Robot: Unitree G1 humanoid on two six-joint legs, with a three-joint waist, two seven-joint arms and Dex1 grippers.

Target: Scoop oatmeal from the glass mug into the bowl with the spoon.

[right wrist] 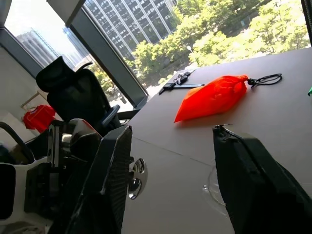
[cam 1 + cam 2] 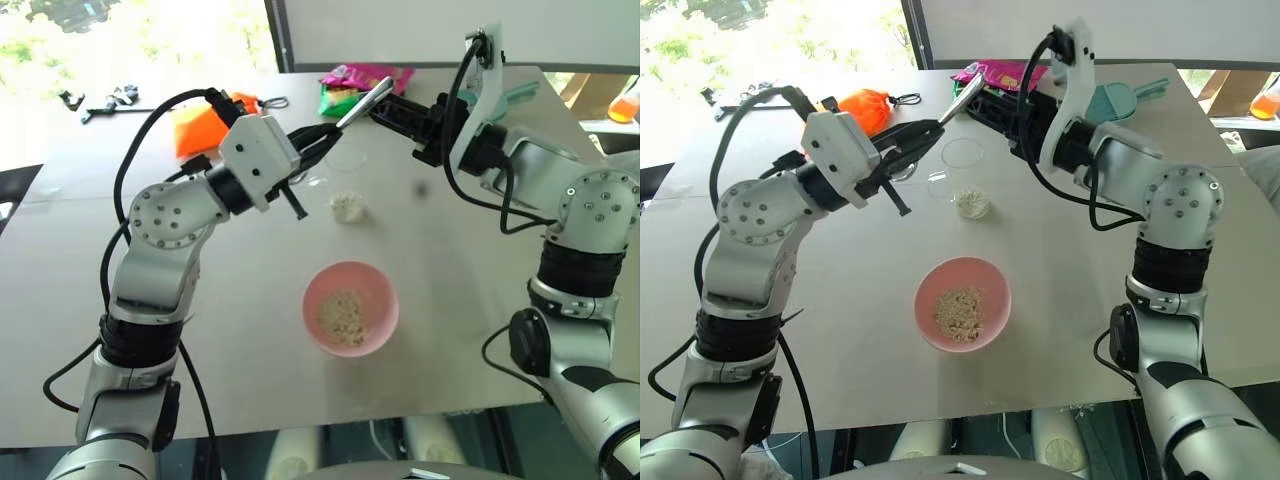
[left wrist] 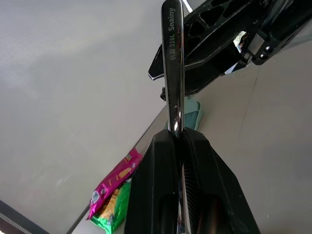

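Midair, both grippers meet at the spoon.
Left gripper clamps its handle; right gripper, fingers parted, straddles the other end above the glass mug.

spoon bowl sticking out of left end effector

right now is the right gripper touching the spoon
Cannot tell. In the right wrist view the right gripper has its fingers spread around the spoon, with the spoon's end right at one finger, yet no clear contact or gap shows.
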